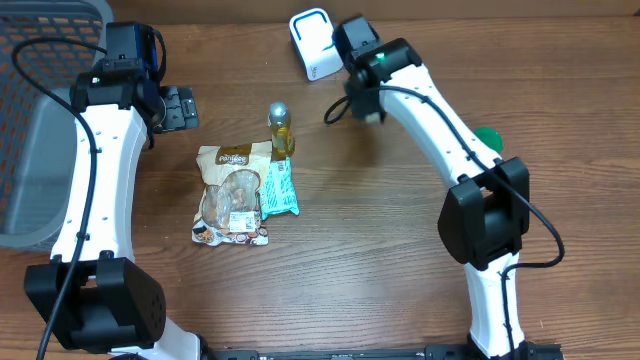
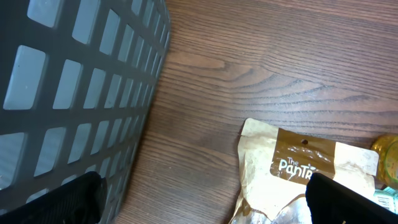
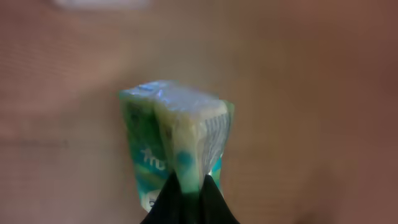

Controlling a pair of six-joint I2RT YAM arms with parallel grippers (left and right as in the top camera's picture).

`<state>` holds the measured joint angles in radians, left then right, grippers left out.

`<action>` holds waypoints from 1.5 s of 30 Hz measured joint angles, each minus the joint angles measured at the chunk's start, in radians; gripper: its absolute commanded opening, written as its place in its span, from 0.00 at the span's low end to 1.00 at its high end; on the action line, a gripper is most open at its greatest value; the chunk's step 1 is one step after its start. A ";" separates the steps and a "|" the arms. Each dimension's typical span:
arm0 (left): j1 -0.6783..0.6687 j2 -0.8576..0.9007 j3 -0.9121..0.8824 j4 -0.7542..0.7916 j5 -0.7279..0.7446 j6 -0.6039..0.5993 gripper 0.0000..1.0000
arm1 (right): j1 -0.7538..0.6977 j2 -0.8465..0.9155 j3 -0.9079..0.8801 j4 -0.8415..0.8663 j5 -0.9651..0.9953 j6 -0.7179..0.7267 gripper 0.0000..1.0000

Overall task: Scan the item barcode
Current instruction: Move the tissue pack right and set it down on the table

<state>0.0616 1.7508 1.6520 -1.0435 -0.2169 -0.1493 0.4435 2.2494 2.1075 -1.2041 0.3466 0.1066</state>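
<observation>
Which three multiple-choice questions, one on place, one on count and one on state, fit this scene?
1. The brown snack bag lies
A) on a plate
B) on the table, left of the teal packet
C) in a gripper
2. Items lying together mid-table:
A) one
B) five
C) three
3. The right gripper is
A) shut on a green-white packet
B) open and empty
C) out of view
Answers: 1 B, the overhead view shows them side by side; 2 C, the bag, the teal packet and a small bottle; 3 A, it pinches the packet's lower edge.
</observation>
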 measured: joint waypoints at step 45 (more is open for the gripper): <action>0.000 0.000 0.000 0.000 0.000 0.000 1.00 | -0.096 0.000 -0.257 0.071 -0.292 0.309 0.31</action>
<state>0.0616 1.7508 1.6520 -1.0435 -0.2173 -0.1493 0.3477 2.2490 1.8507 -1.1328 0.0544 0.4156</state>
